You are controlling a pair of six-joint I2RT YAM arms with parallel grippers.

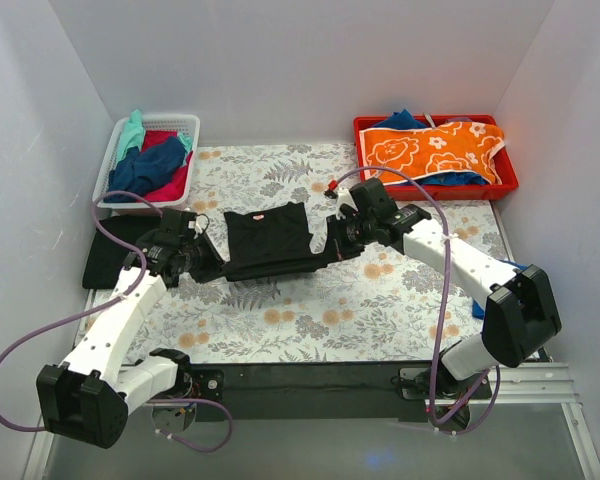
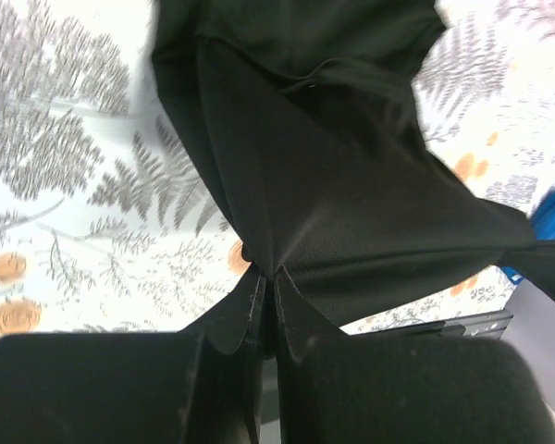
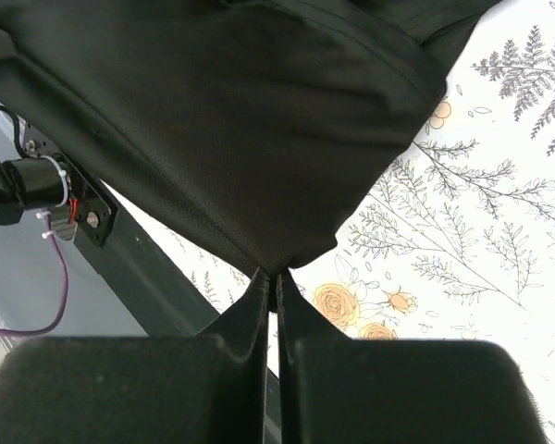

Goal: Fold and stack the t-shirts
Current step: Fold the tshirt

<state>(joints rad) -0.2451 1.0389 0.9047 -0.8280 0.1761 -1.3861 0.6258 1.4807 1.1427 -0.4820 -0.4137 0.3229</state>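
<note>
Sagging, evidently soft and light, the black t-shirt (image 1: 268, 240) is pinched at opposite ends by left pincer (image 2: 268, 276) and right pincer (image 3: 276, 275).

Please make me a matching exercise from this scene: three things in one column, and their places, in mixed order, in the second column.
1. black t-shirt
2. white basket
3. red bin

A. at the far right
B. at the far left
C. in the middle, pinched by the left gripper and the right gripper

Pairs: 1-C, 2-B, 3-A
</note>
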